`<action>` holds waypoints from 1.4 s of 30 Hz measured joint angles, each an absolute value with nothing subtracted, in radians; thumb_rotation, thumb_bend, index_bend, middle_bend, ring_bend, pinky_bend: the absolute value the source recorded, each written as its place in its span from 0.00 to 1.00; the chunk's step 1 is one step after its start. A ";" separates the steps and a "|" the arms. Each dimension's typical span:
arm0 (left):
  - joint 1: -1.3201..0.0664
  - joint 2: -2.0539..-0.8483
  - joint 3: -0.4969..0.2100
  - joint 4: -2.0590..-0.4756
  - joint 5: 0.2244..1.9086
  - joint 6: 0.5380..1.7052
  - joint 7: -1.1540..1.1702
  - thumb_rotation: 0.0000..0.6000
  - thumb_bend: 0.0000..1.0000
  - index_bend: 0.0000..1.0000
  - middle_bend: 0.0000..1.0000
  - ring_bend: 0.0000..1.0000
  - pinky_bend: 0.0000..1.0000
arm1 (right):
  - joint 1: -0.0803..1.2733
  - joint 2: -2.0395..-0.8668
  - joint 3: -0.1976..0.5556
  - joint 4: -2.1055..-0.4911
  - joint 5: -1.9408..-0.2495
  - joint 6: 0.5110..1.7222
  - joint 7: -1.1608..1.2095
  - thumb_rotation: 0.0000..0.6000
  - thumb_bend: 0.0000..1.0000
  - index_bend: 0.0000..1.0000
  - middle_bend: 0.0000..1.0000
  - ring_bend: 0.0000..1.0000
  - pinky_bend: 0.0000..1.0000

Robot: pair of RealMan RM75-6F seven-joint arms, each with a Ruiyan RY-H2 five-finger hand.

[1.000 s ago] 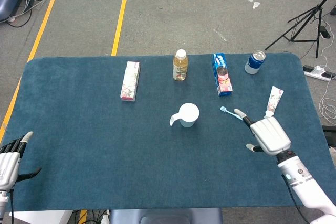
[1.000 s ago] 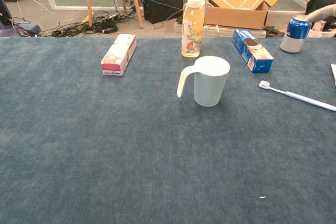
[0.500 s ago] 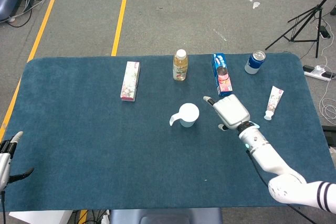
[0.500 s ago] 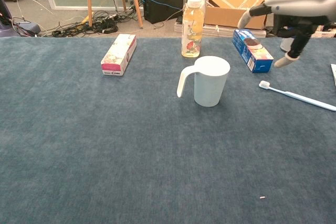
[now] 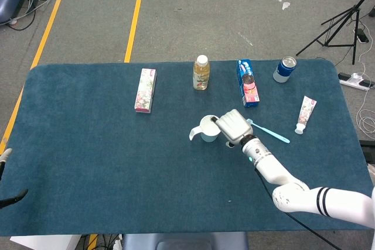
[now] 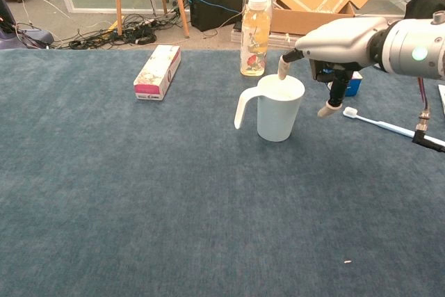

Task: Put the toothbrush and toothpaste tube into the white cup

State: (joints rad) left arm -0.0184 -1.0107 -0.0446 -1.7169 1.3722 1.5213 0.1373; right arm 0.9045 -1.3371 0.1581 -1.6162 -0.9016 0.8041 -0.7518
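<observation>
bench [image 5: 88, 162]: big blue felt-topped thing, everything's sitting on it. Along the far edge there's a pink box [image 5: 145, 90], a juice bottle [image 5: 201, 72], a blue box [image 5: 248, 82] and a blue can [image 5: 285, 69]. None of that is part of the job as far as I can tell.

right hand [image 5: 233, 126]: still moving in at the right side of the cup, palm down, fingers spread, holding nothing. In the chest view one fingertip dips at the cup's rim and another points down between cup and toothbrush. Touching the rim or just over it? Can't tell.

left hand [image 5: 4, 174]: barely peeking in at the near left edge of the head view, well away from everything. Too little showing to say if it's clenched or released.

cup [image 6: 279, 107]: white, upright, handle pointing left, middle of the bench. Looks empty from above.

toothpaste [image 5: 304, 114]: lying flat out on the right side, well apart from the cup and untouched.

toothbrush [image 6: 388, 127]: lying flat just right of the cup, bristle end toward it, close by the right hand's fingers.

step: my read, nothing's in the cup yet, so it's the very first pickup.

next move: probably the right hand carries on at the cup first. The toothbrush is thin and flat on felt, so it'll want a careful fingertip pinch, then lift and tip it into the cup.
</observation>
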 measured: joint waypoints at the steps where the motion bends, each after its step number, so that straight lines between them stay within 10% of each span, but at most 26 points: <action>1: -0.018 -1.010 -0.045 -1.718 1.371 1.521 0.138 1.00 0.00 0.06 0.20 0.20 0.28 | 0.909 -1.345 0.154 -1.606 -0.905 0.803 -0.745 1.00 0.00 0.29 0.98 1.00 1.00; 42: -0.010 -1.003 -0.052 -1.722 1.367 1.511 0.129 1.00 0.00 0.06 0.20 0.20 0.28 | 0.947 -1.476 0.078 -1.431 -1.012 0.848 -0.644 1.00 0.21 0.59 1.00 1.00 1.00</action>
State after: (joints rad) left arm -0.0099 -1.0030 -0.0524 -1.7224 1.3674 1.5112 0.1285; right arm 0.9472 -1.4765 0.0777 -1.4308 -1.0116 0.8478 -0.6438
